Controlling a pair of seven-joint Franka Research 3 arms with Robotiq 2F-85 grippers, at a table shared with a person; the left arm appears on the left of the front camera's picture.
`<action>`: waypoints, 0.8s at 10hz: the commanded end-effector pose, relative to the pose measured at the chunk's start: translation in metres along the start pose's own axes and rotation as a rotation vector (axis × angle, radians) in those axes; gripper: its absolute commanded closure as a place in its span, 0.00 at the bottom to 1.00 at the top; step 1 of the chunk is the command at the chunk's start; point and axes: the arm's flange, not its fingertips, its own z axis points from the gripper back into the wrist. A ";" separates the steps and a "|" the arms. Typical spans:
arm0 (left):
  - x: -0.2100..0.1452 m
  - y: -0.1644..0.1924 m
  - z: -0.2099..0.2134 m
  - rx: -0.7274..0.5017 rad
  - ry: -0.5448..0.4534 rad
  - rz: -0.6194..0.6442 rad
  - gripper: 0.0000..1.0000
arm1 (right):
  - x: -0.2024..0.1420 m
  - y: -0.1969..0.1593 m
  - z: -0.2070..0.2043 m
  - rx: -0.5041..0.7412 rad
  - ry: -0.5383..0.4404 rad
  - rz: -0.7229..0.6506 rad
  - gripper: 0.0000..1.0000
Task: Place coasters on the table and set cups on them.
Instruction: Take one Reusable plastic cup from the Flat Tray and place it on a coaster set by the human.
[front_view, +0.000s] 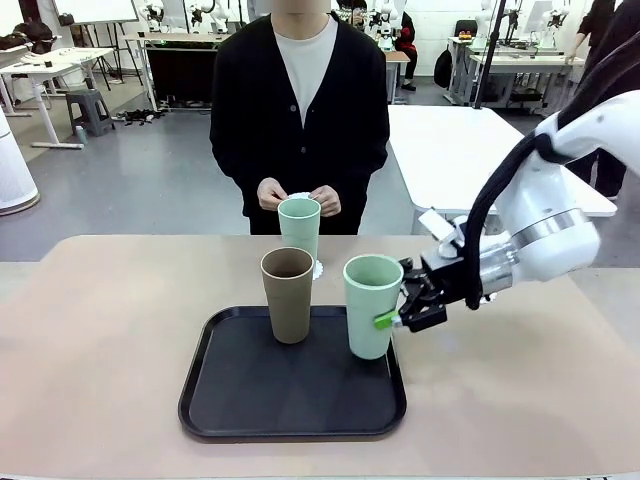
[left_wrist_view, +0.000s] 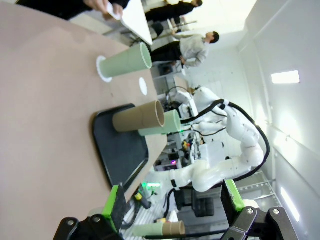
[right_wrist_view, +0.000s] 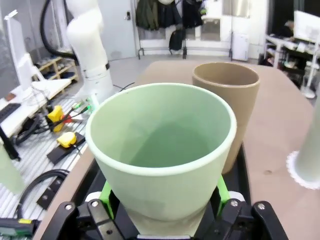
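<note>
I count three cups. The right pincer (front_view: 388, 318) grips one mint cup (front_view: 371, 300) by its sides, at the edge of the black tray (front_view: 230, 400). The brown cup (front_view: 288, 295) stands on the tray just past it, partly in the way. Farther on, the other mint cup (front_view: 299, 228) sits on a coaster (front_view: 317, 268) on the table (front_view: 100, 330). A second coaster (left_wrist_view: 143, 86) lies bare near it. The person's hands (front_view: 272, 195) hold a white bit; I cannot tell what. The left pincer (left_wrist_view: 172, 200) is wide open and holds nothing, well apart from the cups.
</note>
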 end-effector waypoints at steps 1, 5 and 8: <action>0.000 -0.001 0.001 -0.001 -0.014 -0.006 0.00 | 0.051 0.023 0.036 -0.094 -0.009 -0.045 0.74; 0.000 -0.001 0.001 -0.001 -0.014 -0.006 0.00 | 0.108 0.047 0.080 -0.173 -0.002 -0.065 0.74; 0.000 -0.001 0.001 -0.001 -0.014 -0.006 0.00 | 0.105 0.047 0.081 -0.212 0.047 -0.089 0.74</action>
